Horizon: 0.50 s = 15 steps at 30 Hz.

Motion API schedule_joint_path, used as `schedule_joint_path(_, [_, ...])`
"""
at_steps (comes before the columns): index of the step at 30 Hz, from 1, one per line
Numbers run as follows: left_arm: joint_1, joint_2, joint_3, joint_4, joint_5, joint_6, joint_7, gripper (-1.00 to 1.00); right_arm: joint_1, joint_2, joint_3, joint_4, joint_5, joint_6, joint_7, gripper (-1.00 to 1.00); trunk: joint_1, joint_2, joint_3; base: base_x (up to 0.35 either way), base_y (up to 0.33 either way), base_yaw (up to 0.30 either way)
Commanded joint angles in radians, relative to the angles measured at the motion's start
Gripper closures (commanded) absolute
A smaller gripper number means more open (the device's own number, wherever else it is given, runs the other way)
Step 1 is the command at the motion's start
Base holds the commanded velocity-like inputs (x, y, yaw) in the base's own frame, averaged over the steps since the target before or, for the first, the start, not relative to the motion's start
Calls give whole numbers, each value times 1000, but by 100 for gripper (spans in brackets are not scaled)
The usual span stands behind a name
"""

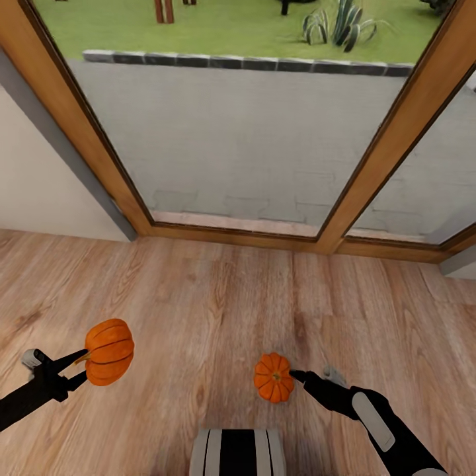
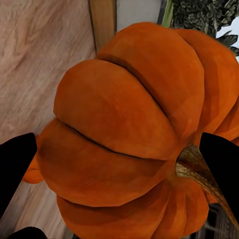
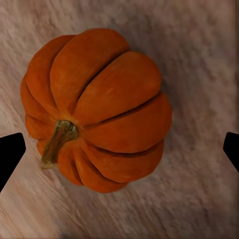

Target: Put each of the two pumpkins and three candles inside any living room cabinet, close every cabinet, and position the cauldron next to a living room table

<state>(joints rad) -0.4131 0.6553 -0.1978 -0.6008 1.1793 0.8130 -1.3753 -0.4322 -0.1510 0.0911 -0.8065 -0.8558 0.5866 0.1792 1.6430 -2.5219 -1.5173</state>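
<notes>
a robot looks down at a light wooden floor (image 1: 218, 304) in front of a tall glass door with a wooden frame (image 1: 370, 178); grey paving and grass lie beyond the glass.

in the lower left of the head view, the left gripper (image 1: 78, 369) holds a pumpkin (image 1: 109, 352) above the floor. its two black fingers are pinched on the pumpkin's near side, around the brownish stem. this pumpkin lies on its side, the stem pointing left toward the gripper and the flat bottom facing right, so its stem-to-base axis runs roughly level across the frame. in the left wrist view the pumpkin (image 2: 134, 134) is very close, with the stem at the lower right beside one dark finger (image 2: 224, 159).

in the lower middle of the head view, a second, smaller-looking pumpkin (image 1: 273, 377) sits just left of the right gripper (image 1: 296, 377). its stem end faces up toward the camera. in the right wrist view this pumpkin (image 3: 99, 134) lies over the wood floor, stem pointing to the lower left, and the two black fingertips (image 3: 10, 154) stand spread wide at either edge of the frame, well clear of it. whether it rests on the floor cannot be told.

the robot's striped trunk (image 1: 238, 453) shows at the bottom centre.
</notes>
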Motion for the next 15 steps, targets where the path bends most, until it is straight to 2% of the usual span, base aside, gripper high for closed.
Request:
schedule_joint_path(1, [-1,1,-7,1,8,11,-4,100,0,-1,1,0,0,1,2,-100,0,-1,-5,0,0,0])
schedule_joint_path(5, [-1,1,-8,1,8,11,-4,100,0,-1,2,0,0,-4,5,-100,2,-1,-20,0,0,0])
schedule_joint_path(9, [-1,1,-8,1,8,11,-4,100,0,-1,3,21,0,-57,12,-100,4,-2,-36,0,0,0])
schedule_joint_path(13, [-1,1,-7,1,8,11,-4,100,0,-1,4,41,4,-72,17,-100,6,-3,-51,0,0,0])
schedule_joint_path(15, [-1,1,-5,-1,8,11,-4,100,0,-1,4,43,4,-74,17,-100,6,-3,-51,0,0,0])
